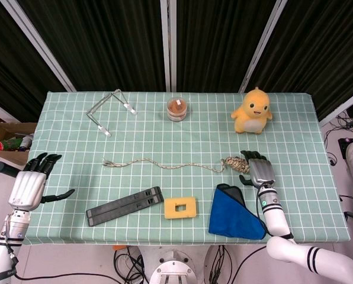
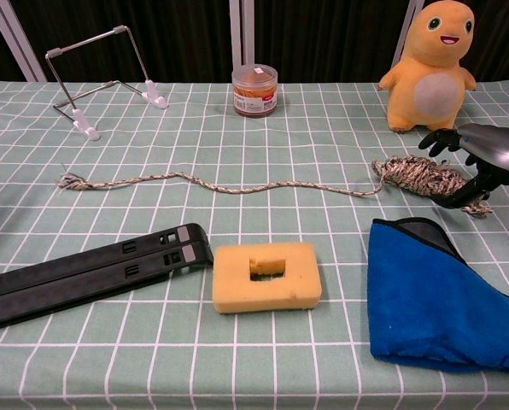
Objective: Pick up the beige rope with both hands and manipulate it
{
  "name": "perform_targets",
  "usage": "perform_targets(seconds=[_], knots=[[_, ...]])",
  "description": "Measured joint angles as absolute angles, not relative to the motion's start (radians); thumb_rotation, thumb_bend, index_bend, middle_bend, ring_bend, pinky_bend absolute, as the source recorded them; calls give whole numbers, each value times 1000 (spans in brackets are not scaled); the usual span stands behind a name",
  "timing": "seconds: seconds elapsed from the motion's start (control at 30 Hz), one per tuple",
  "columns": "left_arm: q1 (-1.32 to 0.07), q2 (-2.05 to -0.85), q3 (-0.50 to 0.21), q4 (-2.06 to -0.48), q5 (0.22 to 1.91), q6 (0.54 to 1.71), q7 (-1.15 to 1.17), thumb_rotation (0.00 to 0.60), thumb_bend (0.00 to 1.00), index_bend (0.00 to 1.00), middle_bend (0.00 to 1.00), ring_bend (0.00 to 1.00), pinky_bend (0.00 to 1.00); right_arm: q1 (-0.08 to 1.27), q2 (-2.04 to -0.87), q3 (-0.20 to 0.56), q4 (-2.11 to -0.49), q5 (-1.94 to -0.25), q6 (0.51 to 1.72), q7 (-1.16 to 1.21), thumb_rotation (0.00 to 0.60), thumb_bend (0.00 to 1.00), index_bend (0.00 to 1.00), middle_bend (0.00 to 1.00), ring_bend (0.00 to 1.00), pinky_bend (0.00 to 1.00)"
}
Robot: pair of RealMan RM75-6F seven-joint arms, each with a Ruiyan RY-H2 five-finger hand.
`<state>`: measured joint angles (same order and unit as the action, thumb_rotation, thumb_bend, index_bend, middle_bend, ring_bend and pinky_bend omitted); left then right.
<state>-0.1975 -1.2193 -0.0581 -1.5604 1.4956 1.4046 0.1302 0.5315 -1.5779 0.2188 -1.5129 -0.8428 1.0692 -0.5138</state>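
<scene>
Left hand (image 1: 31,180): far left edge of the head view, over the table's left edge; fingers spread wide, holding nothing; outside the chest view.

Wire stand (image 1: 109,109): upper left of the table, upright on white feet.

Black bars (image 1: 125,205): lower left of centre, two lying side by side, angled slightly up to the right.

Beige rope (image 1: 164,164): stretched across the middle of the table; frayed end at left (image 2: 69,180), wavy line running right, ending in a bunched coil (image 2: 421,175) at right of centre.

Jar (image 1: 176,109): top centre of the table, clear with brown contents, well apart from the rope.

Yellow sponge (image 1: 180,208): lower centre, flat, rectangular hole through its middle; just right of the black bars.

Blue cloth (image 1: 237,213): lower right, folded, near the front table edge, below the rope coil.

Yellow toy (image 1: 253,110): upper right, upright, facing the camera, above the coil.

Right hand (image 1: 259,171): right of centre, just above the blue cloth; dark fingertips (image 2: 459,198) touching the right side of the rope coil; fingers moderately apart; cannot tell whether any strand is pinched.

Table (image 1: 307,136): green cloth with white grid.
</scene>
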Motion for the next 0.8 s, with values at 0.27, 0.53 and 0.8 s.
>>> perform_targets(seconds=[0.27, 0.53, 0.8], knots=[[-198, -1219, -54, -1561, 1489, 1400, 131, 173, 8, 156, 169, 119, 223, 543, -1599, 211, -1493, -838, 1081, -513, 600, 309, 255, 232, 160, 255], [-203, -1217, -56, -1563, 1488, 1396, 130, 172, 10, 156, 169, 119, 223, 551, -1619, 204, -1463, -839, 1088, -512, 600, 331, 350, 318, 258, 376], [-204, -1227, -55, -1551, 1483, 1392, 112, 174, 15, 156, 169, 119, 225, 542, -1632, 205, -1449, -862, 1099, -458, 600, 455, 492, 423, 390, 539]])
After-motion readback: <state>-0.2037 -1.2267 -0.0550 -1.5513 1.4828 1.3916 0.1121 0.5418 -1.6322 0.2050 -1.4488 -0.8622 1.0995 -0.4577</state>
